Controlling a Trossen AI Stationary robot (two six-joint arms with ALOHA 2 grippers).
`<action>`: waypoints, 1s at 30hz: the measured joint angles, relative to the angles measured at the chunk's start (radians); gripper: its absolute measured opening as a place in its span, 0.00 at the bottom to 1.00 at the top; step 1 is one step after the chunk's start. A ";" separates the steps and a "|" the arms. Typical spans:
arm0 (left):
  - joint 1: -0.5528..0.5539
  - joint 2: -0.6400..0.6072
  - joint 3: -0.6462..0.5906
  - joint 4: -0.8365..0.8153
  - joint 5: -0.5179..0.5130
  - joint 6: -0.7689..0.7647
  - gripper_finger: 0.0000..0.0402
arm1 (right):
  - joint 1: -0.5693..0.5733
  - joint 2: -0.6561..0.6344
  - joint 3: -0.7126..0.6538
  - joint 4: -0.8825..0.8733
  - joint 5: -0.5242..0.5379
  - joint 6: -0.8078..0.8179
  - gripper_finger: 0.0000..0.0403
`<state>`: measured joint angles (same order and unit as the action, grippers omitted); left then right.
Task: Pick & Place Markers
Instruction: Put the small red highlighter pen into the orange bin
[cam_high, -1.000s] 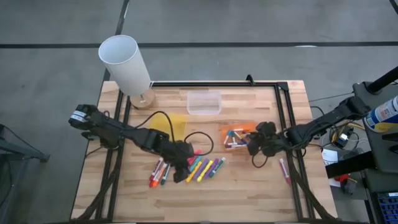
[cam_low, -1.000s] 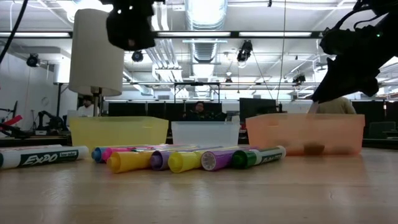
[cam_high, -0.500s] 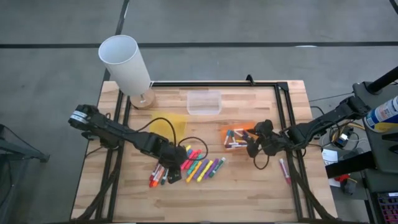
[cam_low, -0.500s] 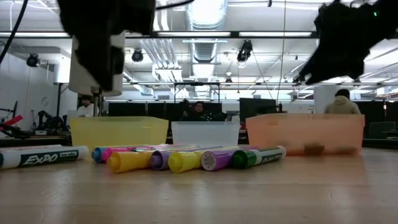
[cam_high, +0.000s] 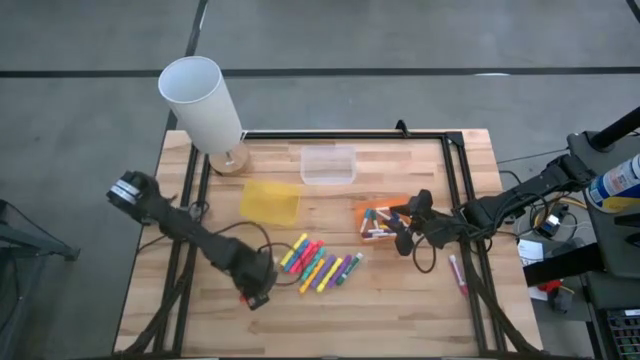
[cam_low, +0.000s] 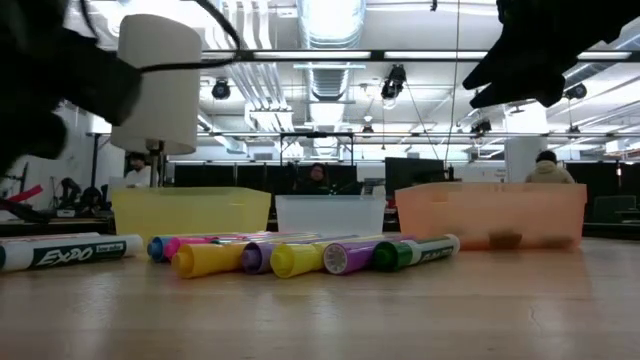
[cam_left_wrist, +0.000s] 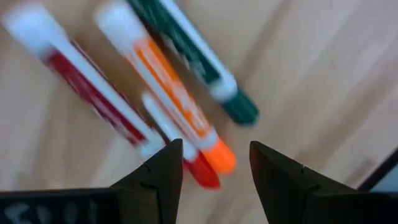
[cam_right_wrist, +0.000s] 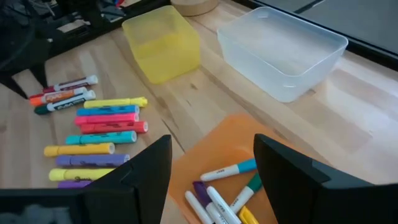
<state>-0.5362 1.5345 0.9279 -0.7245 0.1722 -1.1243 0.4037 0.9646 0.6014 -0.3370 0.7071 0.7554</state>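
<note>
Markers (cam_high: 320, 266) partly under left hand (cam_high: 256, 292)

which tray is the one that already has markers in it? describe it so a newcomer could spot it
Start at the white lamp at the table's far left corner. Three small trays lie on the wood nearby: a yellow tray, a clear tray and an orange tray below the right gripper. Only the orange one holds markers.

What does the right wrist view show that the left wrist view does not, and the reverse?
Only the right wrist view shows the yellow tray, the clear tray, the orange tray with markers inside, and the row of colored markers. Only the left wrist view shows the open left hand close above the orange marker. Both show the wooden table.
</note>
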 joint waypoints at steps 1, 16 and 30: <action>-0.019 0.000 0.001 -0.001 0.002 -0.025 0.44 | 0.000 0.000 0.000 0.000 0.000 0.000 0.55; -0.148 -0.002 -0.020 -0.011 -0.056 -0.259 0.44 | 0.000 0.000 -0.001 0.006 -0.001 -0.004 0.55; -0.153 0.005 -0.068 0.018 -0.108 -0.314 0.42 | 0.000 0.000 -0.002 0.007 -0.003 -0.004 0.55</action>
<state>-0.6891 1.5390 0.8600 -0.7068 0.0640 -1.4386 0.4034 0.9649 0.5999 -0.3298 0.7036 0.7513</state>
